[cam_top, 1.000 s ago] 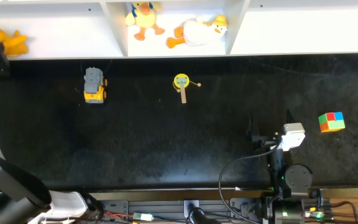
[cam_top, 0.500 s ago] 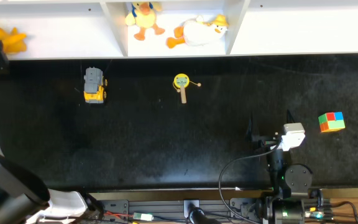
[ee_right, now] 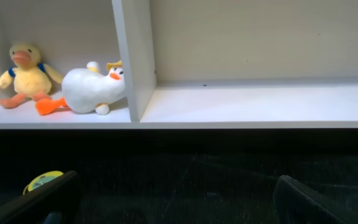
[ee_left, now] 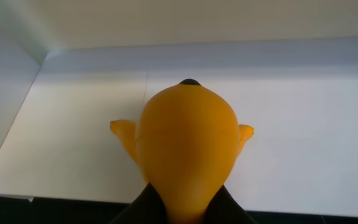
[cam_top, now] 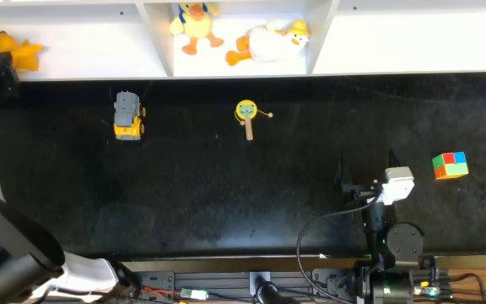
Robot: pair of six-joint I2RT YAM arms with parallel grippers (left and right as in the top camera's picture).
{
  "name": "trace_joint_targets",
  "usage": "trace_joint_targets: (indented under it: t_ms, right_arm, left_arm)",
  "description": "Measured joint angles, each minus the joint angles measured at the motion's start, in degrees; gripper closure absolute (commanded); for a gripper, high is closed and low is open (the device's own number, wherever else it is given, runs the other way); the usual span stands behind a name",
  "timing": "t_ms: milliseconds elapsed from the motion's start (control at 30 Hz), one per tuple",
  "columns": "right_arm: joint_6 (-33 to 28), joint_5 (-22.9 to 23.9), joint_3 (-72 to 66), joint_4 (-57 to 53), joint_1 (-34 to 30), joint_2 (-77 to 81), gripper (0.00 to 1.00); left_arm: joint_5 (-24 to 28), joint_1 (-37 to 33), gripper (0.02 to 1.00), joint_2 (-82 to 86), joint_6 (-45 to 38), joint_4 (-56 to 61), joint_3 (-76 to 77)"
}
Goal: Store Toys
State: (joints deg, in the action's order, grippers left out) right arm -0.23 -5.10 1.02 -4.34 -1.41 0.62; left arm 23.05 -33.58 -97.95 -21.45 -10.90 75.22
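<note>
Left pincer (ee_left: 188,208) has carried its load deeper into the shelf (ee_left: 316,155) since 1 s ago. It is clamped on the orange plush toy (ee_left: 188,149), which juts ahead of it over the white compartment floor. Right pincer (ee_right: 176,180) gapes wide, empty, above the bench (ee_right: 185,162); colour cube (cam_top: 450,165) lies near, to its right.

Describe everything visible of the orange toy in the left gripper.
The orange toy looks soft and rounded, plain orange, with two small stubs at its sides and a dark tip at its far end. The left gripper grips its near end. It is in the shelf's left compartment, over the white floor; whether it rests there cannot be told.
</note>
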Motion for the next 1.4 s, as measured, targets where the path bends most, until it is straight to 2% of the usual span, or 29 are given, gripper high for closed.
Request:
trace_joint_targets:
  t_ms: [600, 800, 900, 967, 1000, 1033, 1067, 1200, 1267, 1400]
  right_arm:
    - [0.02, 0.0, 0.0, 0.02, 0.0, 0.0, 0.005]
    - [-0.02, 0.0, 0.0, 0.0, 0.0, 0.0, 0.005]
    - [0.02, 0.0, 0.0, 0.02, 0.0, 0.0, 0.005]
    - [0.0, 0.0, 0.0, 0.02, 0.0, 0.0, 0.005]
    - [0.02, 0.0, 0.0, 0.02, 0.0, 0.0, 0.007]
    - [0.0, 0.0, 0.0, 0.0, 0.0, 0.0, 0.005]
    - [0.0, 0.0, 0.0, 0.02, 0.0, 0.0, 0.005]
    - [0.02, 0.0, 0.0, 0.0, 0.0, 0.0, 0.005]
    - [0.02, -0.02, 0.0, 0.02, 0.0, 0.0, 0.005]
    - [0.0, 0.02, 0.0, 0.0, 0.0, 0.0, 0.005]
  left_arm:
    - [0.26, 0.24, 0.836, -2.49, 0.02, 4.13, 0.15]
    - [0.26, 0.24, 0.809, -2.58, 0.02, 4.37, 0.15]
    - [0.26, 0.24, 0.766, -2.58, 0.02, 4.39, 0.15]
    - [0.26, 0.24, 0.702, -2.58, 0.04, 4.46, 0.15]
    - [0.26, 0.24, 0.641, -2.58, 0.04, 4.48, 0.15]
    - [0.26, 0.24, 0.489, -2.58, 0.04, 4.5, 0.15]
    - [0.26, 0.24, 0.391, -2.58, -0.09, 4.5, 0.15]
    - [0.26, 0.24, 0.071, -2.71, -0.2, 4.94, 0.15]
    - [0.26, 0.24, 0.02, -3.04, -0.33, 5.33, 0.15]
    - [0.52, 0.26, 0.02, -3.63, -0.13, 6.38, 0.15]
